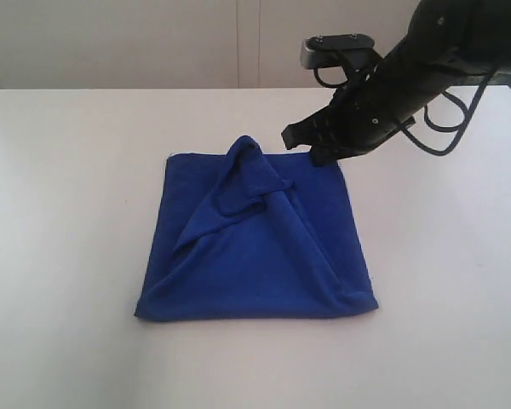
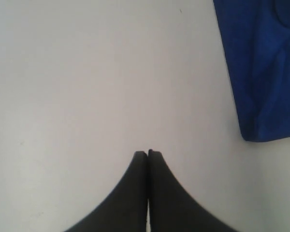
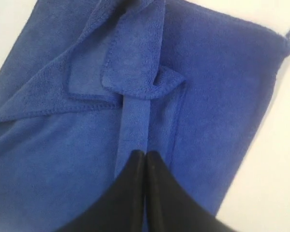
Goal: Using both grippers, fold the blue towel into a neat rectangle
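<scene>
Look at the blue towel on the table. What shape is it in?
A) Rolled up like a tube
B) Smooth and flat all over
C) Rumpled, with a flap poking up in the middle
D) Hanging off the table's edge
C: the blue towel lies wholly on the white table, with a crumpled flap peaking up near its middle instead of lying smooth.

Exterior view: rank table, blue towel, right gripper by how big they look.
1. table
2. blue towel
3. right gripper, clearly the smallest here, though it sits farther back than most of the towel.
</scene>
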{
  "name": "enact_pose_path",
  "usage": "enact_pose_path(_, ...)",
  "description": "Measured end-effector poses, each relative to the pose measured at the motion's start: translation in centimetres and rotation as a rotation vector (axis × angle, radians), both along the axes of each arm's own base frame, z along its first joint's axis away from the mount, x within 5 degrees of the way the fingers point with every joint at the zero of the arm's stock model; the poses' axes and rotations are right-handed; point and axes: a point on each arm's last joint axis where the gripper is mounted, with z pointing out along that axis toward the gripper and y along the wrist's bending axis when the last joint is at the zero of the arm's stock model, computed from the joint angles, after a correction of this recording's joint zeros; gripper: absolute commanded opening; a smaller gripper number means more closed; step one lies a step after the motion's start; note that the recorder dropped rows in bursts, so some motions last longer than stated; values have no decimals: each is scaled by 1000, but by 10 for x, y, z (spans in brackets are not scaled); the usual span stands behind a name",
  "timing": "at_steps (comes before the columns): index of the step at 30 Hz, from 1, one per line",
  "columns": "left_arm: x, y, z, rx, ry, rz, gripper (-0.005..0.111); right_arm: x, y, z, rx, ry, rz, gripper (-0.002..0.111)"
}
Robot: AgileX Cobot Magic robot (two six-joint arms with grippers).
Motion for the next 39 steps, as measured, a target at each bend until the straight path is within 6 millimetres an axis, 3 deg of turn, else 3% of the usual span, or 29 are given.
enact_pose_path(9, 5, 2, 3, 15, -56, 24, 0, 2, 4, -9, -11, -26, 57, 0)
enact_pose_path(18, 6, -5, 6, -97, -78, 41, 0, -6, 39, -25, -3, 1, 132, 0)
enact_pose_path(25, 14, -20, 13, -270, -146, -51, 0, 12, 57, -33, 3, -9, 150, 0)
enact_pose_path(31, 25, -23, 7, -313, -144, -105, 0, 31, 68, -39, 11, -32, 151, 1)
enact_pose_path(39, 38, -21, -7, -325, -81, -101, 0, 45, 82, -68, -4, -40, 154, 28)
